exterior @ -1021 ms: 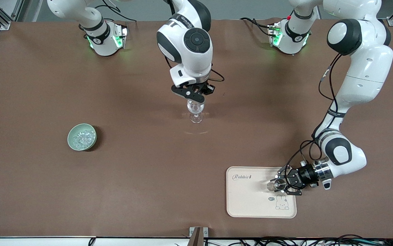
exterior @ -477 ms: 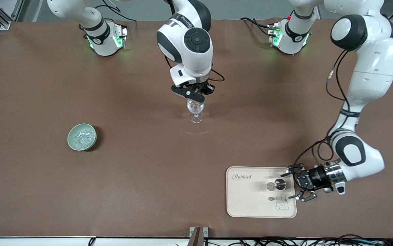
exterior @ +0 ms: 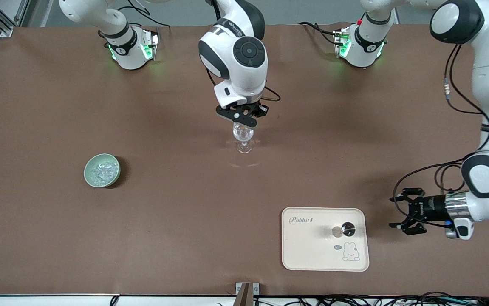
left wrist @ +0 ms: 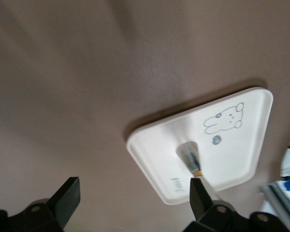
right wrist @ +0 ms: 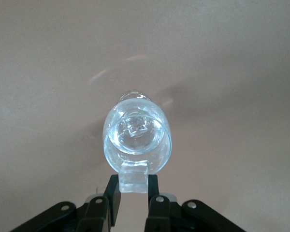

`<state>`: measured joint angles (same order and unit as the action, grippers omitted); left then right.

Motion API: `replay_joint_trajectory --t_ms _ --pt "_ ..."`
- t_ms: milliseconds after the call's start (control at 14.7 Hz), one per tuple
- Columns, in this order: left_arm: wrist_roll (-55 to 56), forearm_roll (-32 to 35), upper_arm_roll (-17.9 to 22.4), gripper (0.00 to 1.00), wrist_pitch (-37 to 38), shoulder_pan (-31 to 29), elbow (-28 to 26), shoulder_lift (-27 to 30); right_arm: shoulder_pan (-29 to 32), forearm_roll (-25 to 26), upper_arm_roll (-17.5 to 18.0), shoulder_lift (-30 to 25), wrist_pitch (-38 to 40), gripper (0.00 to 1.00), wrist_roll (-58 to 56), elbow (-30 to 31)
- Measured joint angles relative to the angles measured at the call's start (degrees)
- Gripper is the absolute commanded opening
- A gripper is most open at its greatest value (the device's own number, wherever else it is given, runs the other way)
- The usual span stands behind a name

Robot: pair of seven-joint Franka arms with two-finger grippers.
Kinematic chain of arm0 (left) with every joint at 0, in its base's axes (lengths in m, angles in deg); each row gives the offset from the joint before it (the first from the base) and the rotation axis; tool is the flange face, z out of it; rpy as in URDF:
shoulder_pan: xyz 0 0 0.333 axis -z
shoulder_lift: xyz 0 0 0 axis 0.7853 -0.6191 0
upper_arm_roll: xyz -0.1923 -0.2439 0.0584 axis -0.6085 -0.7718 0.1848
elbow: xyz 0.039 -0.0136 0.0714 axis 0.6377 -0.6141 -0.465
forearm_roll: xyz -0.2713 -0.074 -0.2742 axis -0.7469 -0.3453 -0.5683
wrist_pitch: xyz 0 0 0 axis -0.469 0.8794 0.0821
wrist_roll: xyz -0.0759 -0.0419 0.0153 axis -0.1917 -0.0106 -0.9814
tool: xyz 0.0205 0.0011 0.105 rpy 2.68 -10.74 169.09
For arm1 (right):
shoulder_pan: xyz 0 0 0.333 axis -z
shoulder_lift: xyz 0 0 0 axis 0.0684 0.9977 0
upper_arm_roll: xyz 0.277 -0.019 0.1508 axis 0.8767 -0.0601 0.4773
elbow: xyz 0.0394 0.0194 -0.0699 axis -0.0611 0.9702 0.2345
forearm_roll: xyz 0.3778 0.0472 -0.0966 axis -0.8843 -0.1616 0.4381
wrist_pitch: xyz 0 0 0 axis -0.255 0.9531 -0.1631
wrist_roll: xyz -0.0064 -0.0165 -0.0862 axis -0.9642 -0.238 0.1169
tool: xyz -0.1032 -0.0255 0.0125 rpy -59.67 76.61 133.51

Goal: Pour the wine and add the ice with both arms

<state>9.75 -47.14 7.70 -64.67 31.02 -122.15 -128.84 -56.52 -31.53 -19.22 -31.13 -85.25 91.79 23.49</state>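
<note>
- The ice step looks to be in hand. The right end effector [exterior: 244, 123], in the upper middle of the front view, is clamped on a clear ice cube [right wrist: 133, 178] directly over the wine glass [exterior: 243, 135].
- The left end effector [exterior: 394, 212] is moving up and away from the tray with its jaws wide apart and holding nothing. It is low in the frame over bare bench [exterior: 176, 221], just beside the tray [exterior: 308, 250] on the side toward the left arm's end.
- The bottle [exterior: 345, 229] stands on the tray, untouched, so I'd judge the pouring part is finished or set aside.
- Next move: part the right jaws so the cube drops straight into the bowl of the glass. It should keep centred over the rim so the cube cannot clip it.
- More ice [exterior: 102, 172] lies in the green bowl [exterior: 88, 170], mid-frame toward the right arm's end.
- The right wrist view alone shows the held cube and another chunk lying inside the glass; the front view hides both.
- The left wrist view shows the bottle's neck upright.
</note>
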Motion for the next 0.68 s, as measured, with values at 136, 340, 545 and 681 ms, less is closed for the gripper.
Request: replay_joint_trajectory --t_ms 136,340,545,681 --pt "-2.45 7.28 -1.17 1.00 3.09 0.77 0.08 3.97 0.00 0.00 -0.05 0.01 0.02 0.41 -0.03 -0.02" --pt "-6.58 18.31 -4.24 1.00 7.68 1.91 0.14 11.22 0.00 0.00 -0.16 0.01 0.03 0.51 -0.08 -0.08" --pt "-12.80 30.35 -7.38 1.00 12.61 3.34 0.03 18.14 0.00 0.00 -0.23 0.01 0.05 0.66 -0.09 -0.14" --pt "-18.38 33.15 -8.98 1.00 14.75 3.86 -0.09 21.80 0.01 0.03 -0.49 0.01 0.04 0.84 -0.10 -0.31"
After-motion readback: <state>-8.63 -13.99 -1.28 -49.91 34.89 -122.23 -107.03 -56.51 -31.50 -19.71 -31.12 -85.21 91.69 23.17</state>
